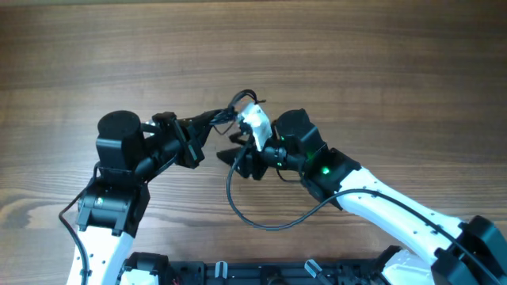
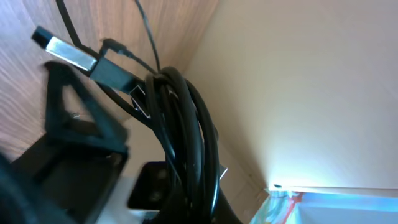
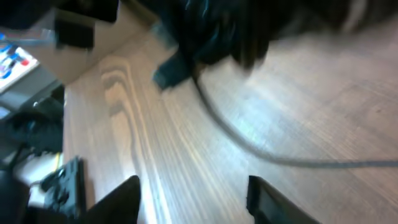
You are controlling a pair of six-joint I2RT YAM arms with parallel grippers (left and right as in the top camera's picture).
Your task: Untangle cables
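The cables [image 1: 242, 101] are thin black wires bunched between the two arms, above the wooden table. In the left wrist view the bundle [image 2: 183, 130] fills the centre and runs up from my jaws. A plug with a metal end [image 2: 67, 52] sticks out at the upper left. My left gripper [image 1: 208, 122] points right and is shut on the bunch; its fingertips are hidden behind the wires. My right gripper [image 3: 193, 199] is open and empty over bare wood, just below the bunch, and it also shows in the overhead view [image 1: 238, 161]. The right wrist view is blurred.
A white camera module [image 1: 255, 120] sits beside the bunch. A thicker black arm cable [image 1: 261, 222] loops over the table in front of the right arm, and it crosses the right wrist view [image 3: 249, 144]. The table [image 1: 380, 63] is brown wood.
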